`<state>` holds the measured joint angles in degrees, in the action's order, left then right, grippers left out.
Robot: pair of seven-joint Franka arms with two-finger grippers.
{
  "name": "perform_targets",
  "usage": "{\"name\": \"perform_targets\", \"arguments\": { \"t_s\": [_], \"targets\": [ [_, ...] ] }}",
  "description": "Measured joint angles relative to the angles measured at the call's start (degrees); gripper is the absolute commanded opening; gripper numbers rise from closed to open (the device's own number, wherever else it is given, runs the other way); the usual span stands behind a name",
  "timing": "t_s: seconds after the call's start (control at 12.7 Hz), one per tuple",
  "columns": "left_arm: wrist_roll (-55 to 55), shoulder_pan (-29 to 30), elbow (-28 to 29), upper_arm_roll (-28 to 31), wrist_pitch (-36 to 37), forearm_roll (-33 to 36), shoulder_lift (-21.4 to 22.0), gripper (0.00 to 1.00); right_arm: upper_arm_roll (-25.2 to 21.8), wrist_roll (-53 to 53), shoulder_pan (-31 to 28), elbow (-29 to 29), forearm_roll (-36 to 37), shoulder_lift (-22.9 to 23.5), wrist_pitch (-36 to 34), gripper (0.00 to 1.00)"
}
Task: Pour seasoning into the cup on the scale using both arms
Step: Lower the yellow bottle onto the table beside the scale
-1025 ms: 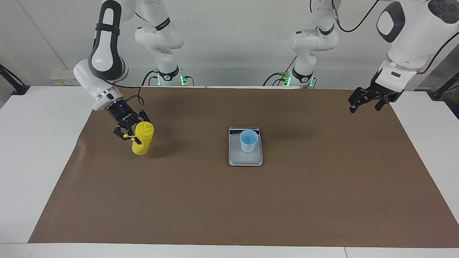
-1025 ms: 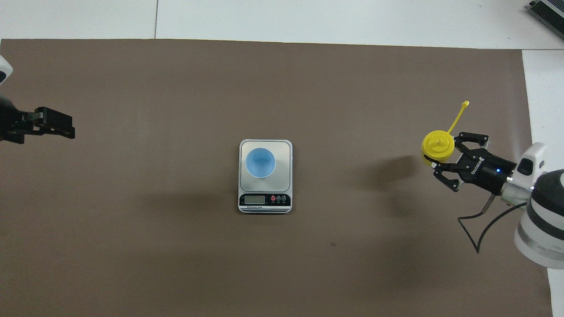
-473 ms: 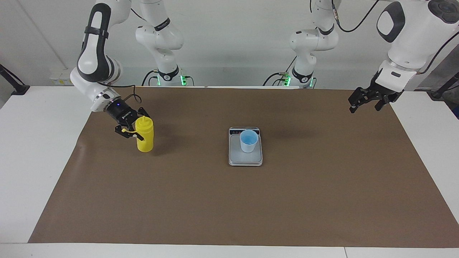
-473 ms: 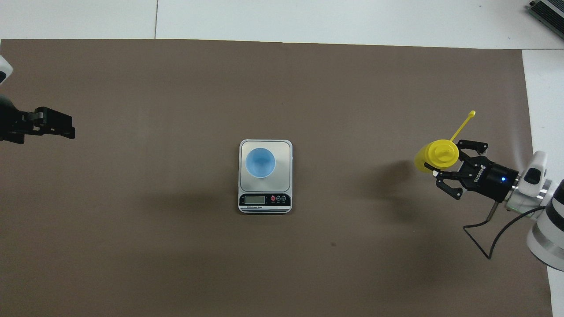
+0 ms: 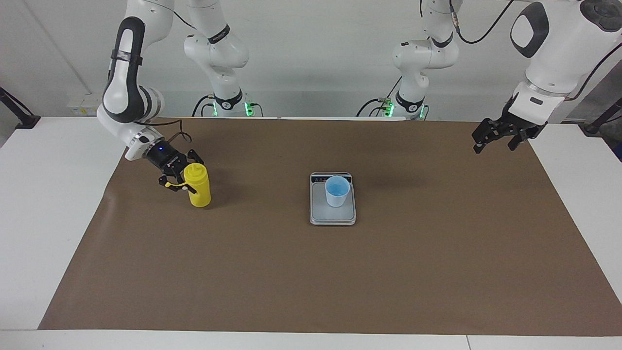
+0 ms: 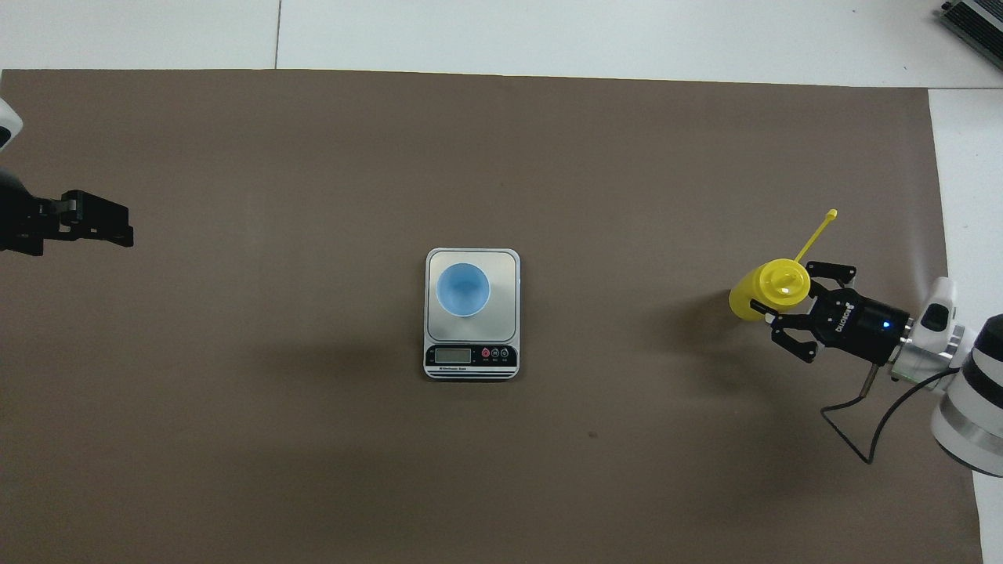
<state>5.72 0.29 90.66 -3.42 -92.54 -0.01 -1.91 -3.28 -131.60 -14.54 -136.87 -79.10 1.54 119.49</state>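
White tabletop, brown mat | facing: right gripper clenched on bright yellow plastic squeeze bottle standing toward the right arm's end, well apart from silver-grey scale; light blue cup on it; pouring already done | overhead: left gripper released, waiting; bare mat between bottle and scale.

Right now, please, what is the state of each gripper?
Right gripper: closed on the seasoning.
Left gripper: open, holding nothing.
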Motion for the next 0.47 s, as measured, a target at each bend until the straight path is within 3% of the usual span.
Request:
{"name": "perform_targets", "arguments": {
  "t_s": [0.24,0.32,0.39,0.47],
  "targets": [
    [0.00,0.00,0.00,0.00,0.00,0.00,0.00,1.00,0.00,0.00,-0.18,-0.13,-0.01,0.90,-0.44,0.01],
    [0.00,0.00,0.00,0.00,0.00,0.00,0.00,1.00,0.00,0.00,-0.29,-0.16,-0.02,1.26,-0.59,0.09],
    [0.00,0.00,0.00,0.00,0.00,0.00,0.00,1.00,0.00,0.00,-0.45,-0.18,-0.03,1.56,-0.93,0.34],
    [0.00,0.00,0.00,0.00,0.00,0.00,0.00,1.00,0.00,0.00,-0.66,-0.18,-0.03,1.76,-1.23,0.53]
  ]
}}
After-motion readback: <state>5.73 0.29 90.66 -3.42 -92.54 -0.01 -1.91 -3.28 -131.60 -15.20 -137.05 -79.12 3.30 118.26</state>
